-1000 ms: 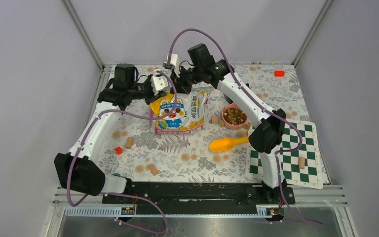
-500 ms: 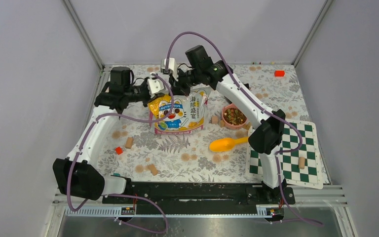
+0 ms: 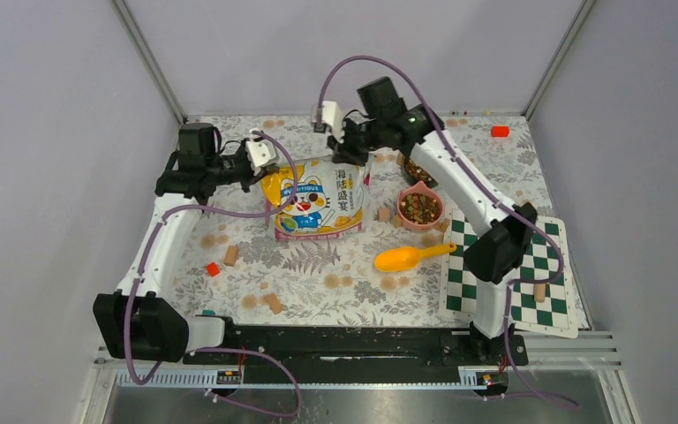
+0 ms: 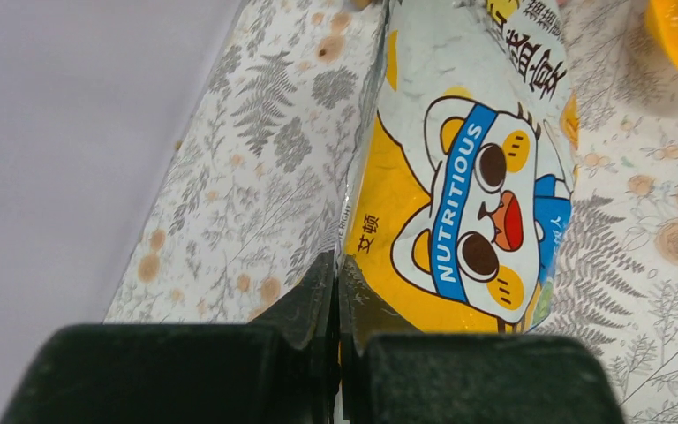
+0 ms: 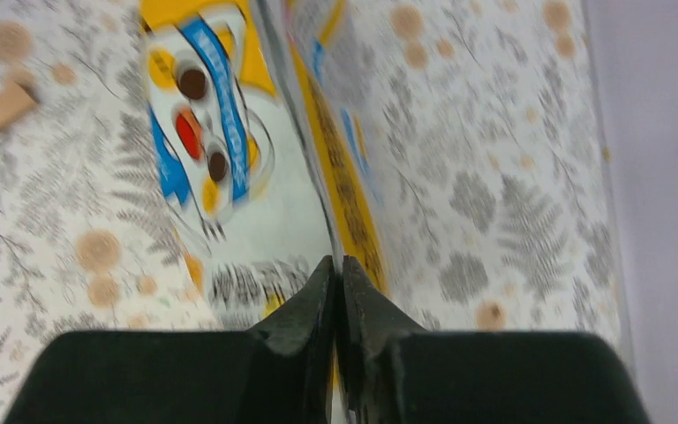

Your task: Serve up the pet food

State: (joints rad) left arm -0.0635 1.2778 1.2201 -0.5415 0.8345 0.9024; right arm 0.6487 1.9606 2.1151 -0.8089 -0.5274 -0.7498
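Note:
The pet food [image 3: 419, 208] is brown and reddish kibble filling a pink bowl [image 3: 424, 226] right of centre. A glossy yellow and white cat bag [image 3: 318, 201] stands at the back centre. My left gripper [image 3: 265, 166] is shut on the bag's top left corner, and in the left wrist view the gripper [image 4: 337, 265] pinches the edge of the bag [image 4: 459, 177]. My right gripper [image 3: 346, 157] is shut on the top right corner. In the blurred right wrist view the gripper [image 5: 337, 265] pinches the edge of the bag [image 5: 229, 177].
An orange scoop [image 3: 410, 257] lies in front of the bowl. A chessboard [image 3: 516, 274] lies at the right. A dark dish [image 3: 413, 170] sits partly under the right arm. Wooden cubes [image 3: 230, 255] and red blocks [image 3: 213, 269] are scattered about.
My left gripper moved left and my right gripper moved right, drawing the bag's top edge out wider between them. The dark dish behind the pink bowl came into view.

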